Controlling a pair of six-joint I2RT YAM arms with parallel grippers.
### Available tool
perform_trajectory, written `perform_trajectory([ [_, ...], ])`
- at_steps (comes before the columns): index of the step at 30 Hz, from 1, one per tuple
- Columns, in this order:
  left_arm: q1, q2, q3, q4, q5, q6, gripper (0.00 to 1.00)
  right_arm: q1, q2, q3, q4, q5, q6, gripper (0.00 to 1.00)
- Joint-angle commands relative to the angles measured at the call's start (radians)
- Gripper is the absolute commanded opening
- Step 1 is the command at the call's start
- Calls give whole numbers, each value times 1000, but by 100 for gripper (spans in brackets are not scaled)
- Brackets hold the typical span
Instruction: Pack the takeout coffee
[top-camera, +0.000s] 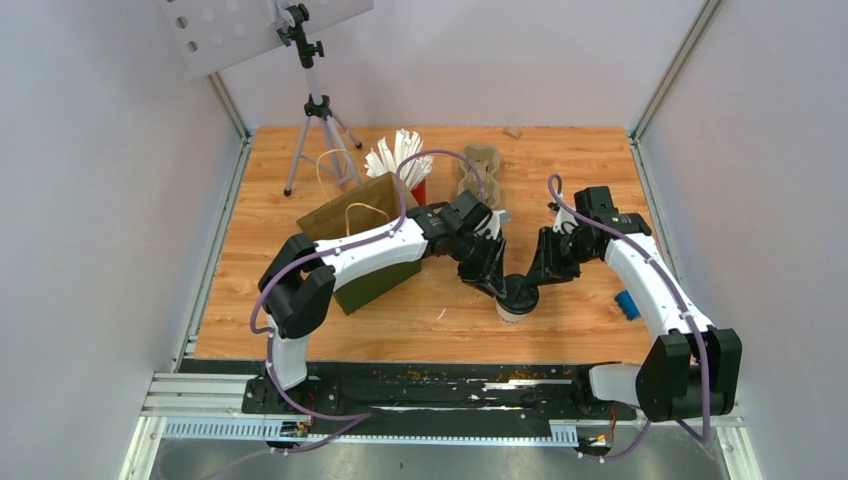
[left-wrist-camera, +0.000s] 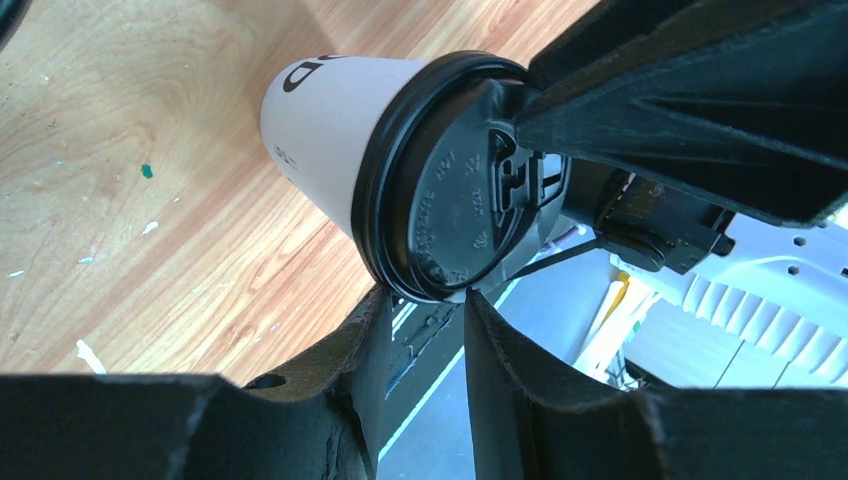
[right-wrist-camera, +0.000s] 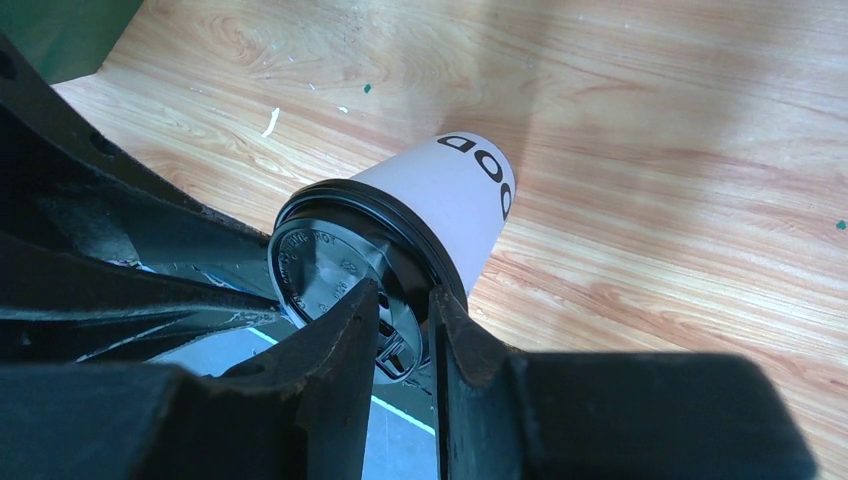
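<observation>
One takeout coffee (top-camera: 517, 300), a white paper cup with a black lid and dark print, sits at the table's middle front between both arms. My left gripper (top-camera: 497, 285) reaches it from the left. In the left wrist view its fingertips (left-wrist-camera: 385, 305) are closing at the lower rim of the lid (left-wrist-camera: 450, 200), and the cup (left-wrist-camera: 325, 125) points away over the wood. My right gripper (top-camera: 537, 282) comes from the right. In the right wrist view this gripper (right-wrist-camera: 402, 300) straddles the lid's rim (right-wrist-camera: 330, 255), one finger on the lid top, one outside it. No other coffee cup shows.
A brown paper bag (top-camera: 352, 212) with a dark green side stands under the left arm. Behind it are a red cup of white straws (top-camera: 405, 160) and a beige pulp tray (top-camera: 480, 170). A tripod (top-camera: 318, 120) stands back left. A small blue object (top-camera: 627, 303) lies by the right arm.
</observation>
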Motion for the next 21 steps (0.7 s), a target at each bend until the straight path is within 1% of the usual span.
perform_trajectory([
  [1, -12, 33, 52, -2, 12, -9, 40, 2, -26, -51, 14, 20, 7, 26],
  [6, -13, 44, 34, 33, 3, -29, 35, 2, -53, -94, 35, 10, 36, 25],
  [12, -15, 57, -29, 72, -18, -42, 30, 2, -104, -165, 30, 41, 76, 24],
  [16, -15, 78, -35, 48, -54, -3, 27, 2, -115, -180, 26, 57, 117, 24],
  [21, -15, 96, -78, -1, -105, 53, 25, 2, -115, -232, 33, 23, 150, 24],
])
